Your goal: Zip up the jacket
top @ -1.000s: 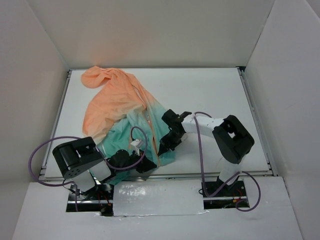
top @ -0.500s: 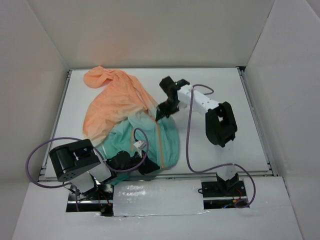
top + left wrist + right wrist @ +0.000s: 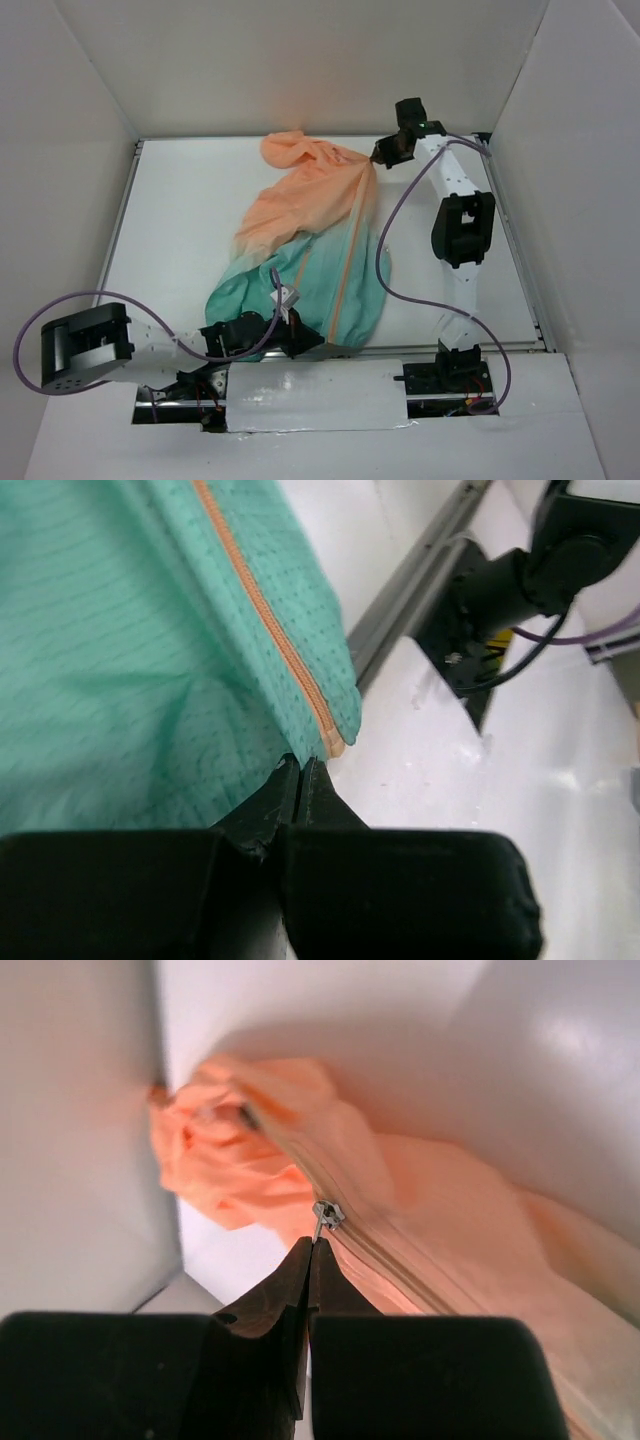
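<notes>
Only the right wrist view shows us the right gripper (image 3: 312,1250) pinching the zipper pull (image 3: 326,1214); from above, that arm stretches far, the jacket (image 3: 310,240) drawn across the table (image 3: 180,220); the left gripper (image 3: 300,780) pinches its teal hem.

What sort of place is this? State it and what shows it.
Probably a robot lab test cell: a white tabletop boxed in by plain white panels, black-and-white arms, left and right, bolted at its near edge, and a thin peach-to-teal jacket.
</notes>
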`<state>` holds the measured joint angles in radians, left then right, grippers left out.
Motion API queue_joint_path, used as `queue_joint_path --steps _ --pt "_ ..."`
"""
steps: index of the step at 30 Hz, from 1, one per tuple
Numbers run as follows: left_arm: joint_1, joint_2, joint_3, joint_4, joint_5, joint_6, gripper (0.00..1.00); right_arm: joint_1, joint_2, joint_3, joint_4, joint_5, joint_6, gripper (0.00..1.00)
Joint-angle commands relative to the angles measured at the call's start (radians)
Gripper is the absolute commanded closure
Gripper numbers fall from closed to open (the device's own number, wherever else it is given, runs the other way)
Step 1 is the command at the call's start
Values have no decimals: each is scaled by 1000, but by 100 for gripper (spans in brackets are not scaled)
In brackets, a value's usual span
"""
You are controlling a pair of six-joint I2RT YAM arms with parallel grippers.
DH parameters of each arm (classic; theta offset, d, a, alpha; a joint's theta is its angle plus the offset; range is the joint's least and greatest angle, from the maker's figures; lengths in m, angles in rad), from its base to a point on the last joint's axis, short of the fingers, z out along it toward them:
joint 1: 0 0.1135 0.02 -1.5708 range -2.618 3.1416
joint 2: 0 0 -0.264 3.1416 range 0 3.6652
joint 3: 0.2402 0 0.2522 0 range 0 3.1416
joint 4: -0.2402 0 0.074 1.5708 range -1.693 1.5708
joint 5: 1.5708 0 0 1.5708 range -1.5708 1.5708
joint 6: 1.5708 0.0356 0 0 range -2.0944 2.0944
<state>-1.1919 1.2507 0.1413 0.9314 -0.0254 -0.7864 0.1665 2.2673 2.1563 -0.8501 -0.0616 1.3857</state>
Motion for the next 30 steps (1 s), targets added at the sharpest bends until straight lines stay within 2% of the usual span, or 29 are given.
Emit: queue_joint_path --steps 1,5,11,18,22,25,28,29,30 --pt "-28 -72 0 -224 -70 -19 100 -51 -130 76 301 83 -112 100" --pt "-28 -146 -6 -411 -149 -74 100 -117 -121 129 371 31 -157 100" --pt "-28 -162 -28 -554 -287 -244 100 -208 -104 155 493 -30 -172 100" --pt "-28 -24 35 -661 -376 -387 100 -240 -45 226 648 -96 -177 100" --pt "-29 48 86 -840 -459 -522 100 -254 -26 274 669 -80 -194 100" --pt "-28 72 110 -865 -476 -544 100 -265 -29 270 697 -84 -212 100" --pt "-26 96 159 -861 -485 -504 100 -265 -25 214 741 -157 -249 100" --pt "-26 113 171 -850 -484 -482 100 -263 -25 191 784 -181 -249 99" --pt "-26 121 191 -855 -485 -469 96 -262 -22 166 799 -201 -251 81"
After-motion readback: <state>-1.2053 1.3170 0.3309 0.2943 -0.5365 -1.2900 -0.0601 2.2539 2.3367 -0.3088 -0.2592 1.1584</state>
